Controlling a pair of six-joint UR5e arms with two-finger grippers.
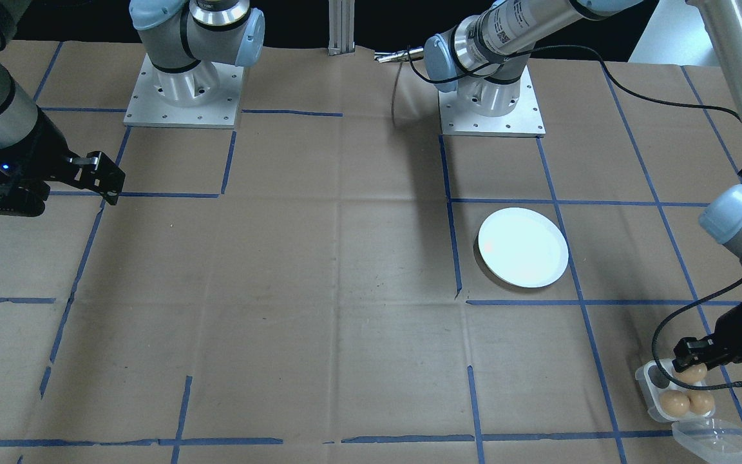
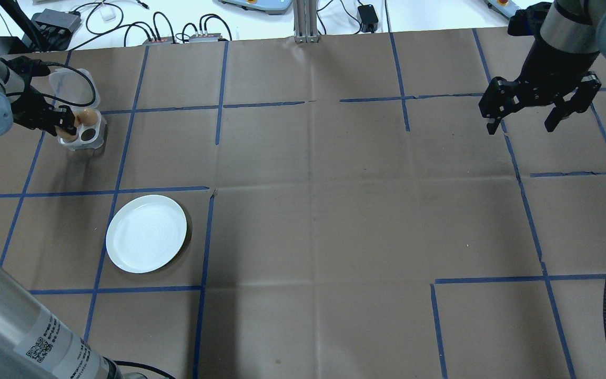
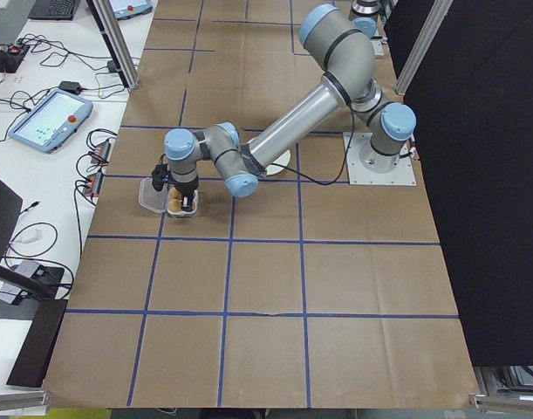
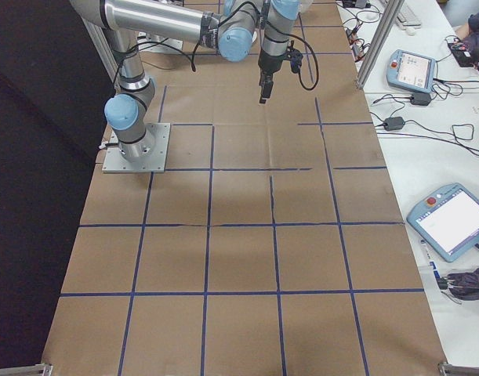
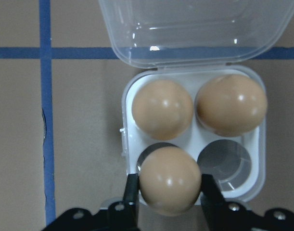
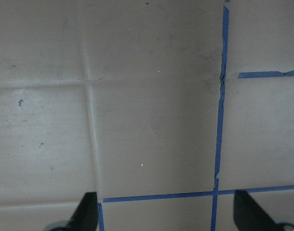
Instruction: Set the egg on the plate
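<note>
Brown kraft paper gridded with blue tape covers the table [image 2: 334,221], smooth round white plate [image 2: 146,233] lower left, left gripper [image 5: 170,192] clamped on a glossy tan egg [image 5: 170,180] above the tray [image 5: 255,159], right gripper [image 2: 537,108] spread wide.

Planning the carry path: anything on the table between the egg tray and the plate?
Nothing. In the overhead view, only bare brown paper and two blue tape lines lie between the tray and the plate.

White plate [image 1: 523,247] bare, left pincer [image 1: 690,362] over egg tray [image 1: 657,393], right pincer [image 1: 102,175] raised
</note>
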